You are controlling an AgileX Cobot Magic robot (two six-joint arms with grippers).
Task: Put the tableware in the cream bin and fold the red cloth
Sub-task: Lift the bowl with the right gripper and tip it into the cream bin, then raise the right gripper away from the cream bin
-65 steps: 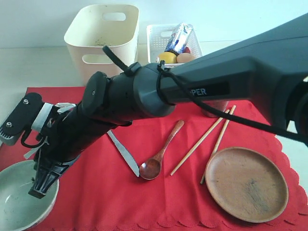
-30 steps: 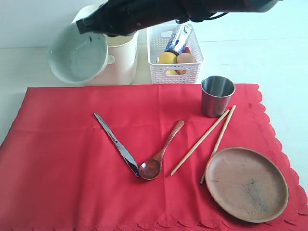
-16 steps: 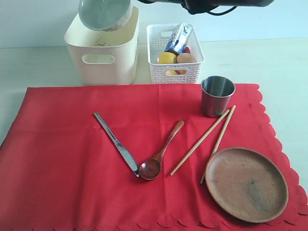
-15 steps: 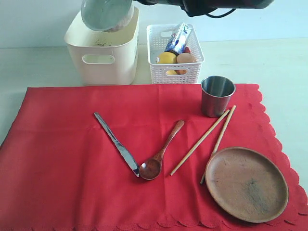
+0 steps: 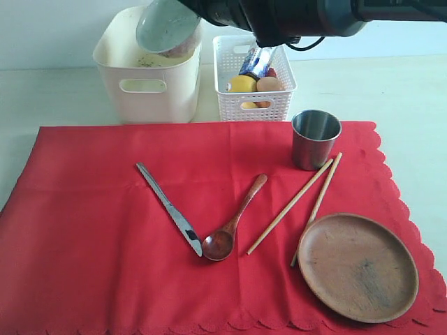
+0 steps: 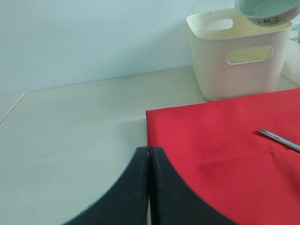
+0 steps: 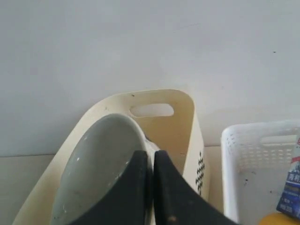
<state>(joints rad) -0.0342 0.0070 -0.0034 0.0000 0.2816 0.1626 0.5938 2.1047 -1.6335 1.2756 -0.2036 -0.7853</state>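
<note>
My right gripper (image 7: 152,154) is shut on the rim of the pale speckled bowl (image 5: 165,28), which hangs tilted over the mouth of the cream bin (image 5: 147,84). In the right wrist view the bowl (image 7: 98,173) sits just inside the bin's rim (image 7: 187,117). On the red cloth (image 5: 91,251) lie the knife (image 5: 170,208), wooden spoon (image 5: 234,222), chopsticks (image 5: 292,204), brown plate (image 5: 357,266) and upright steel cup (image 5: 316,138). My left gripper (image 6: 149,151) is shut and empty, well above the cloth's edge (image 6: 225,150), out of the exterior view.
A white perforated basket (image 5: 255,105) with food items and a carton stands right beside the cream bin. The right arm (image 5: 293,14) crosses above both containers. Bare pale tabletop (image 6: 70,131) lies left of the cloth.
The right arm has lifted the bowl from the lower left of the cloth and carried it over to the bin, and the arm is now mostly out of view at the top. Nothing else on the cloth moved.
</note>
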